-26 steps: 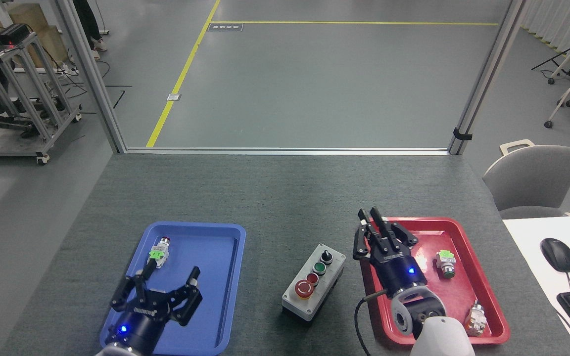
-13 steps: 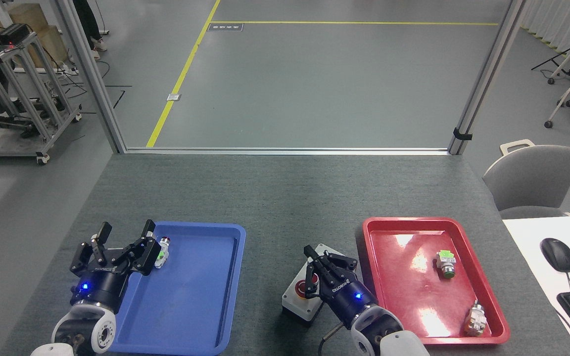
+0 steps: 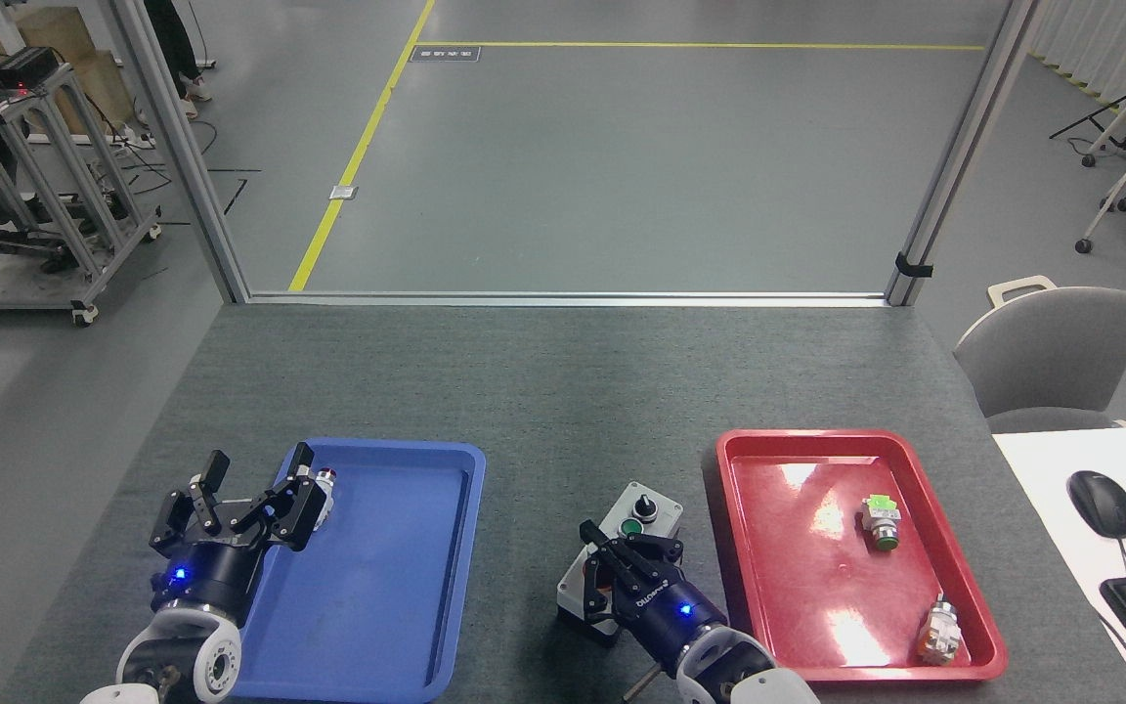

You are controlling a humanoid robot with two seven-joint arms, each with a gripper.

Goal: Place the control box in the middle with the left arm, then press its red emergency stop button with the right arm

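control box (image 3: 633, 533): oblong, grey-faced, on felt tabletop (image 3: 543, 391) near its front edge, between glossy trays | right gripper (image 3: 612, 567): fingers drawn together over its near end, hiding the red cap | left gripper (image 3: 255, 489): spread, empty, over blue tray (image 3: 407, 587)'s left rim

Blue tray (image 3: 397, 587) lower left, red tray (image 3: 915, 460) lower right. Box (image 3: 656, 494) light grey face, black base, green button (image 3: 631, 528). Tabletop (image 3: 563, 381) dark grey felt. Yellow floor lines (image 3: 358, 156) upper frame.

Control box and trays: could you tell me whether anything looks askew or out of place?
The control box lies diagonally between the blue tray and red tray, not square to them. Nothing looks spilled or damaged.
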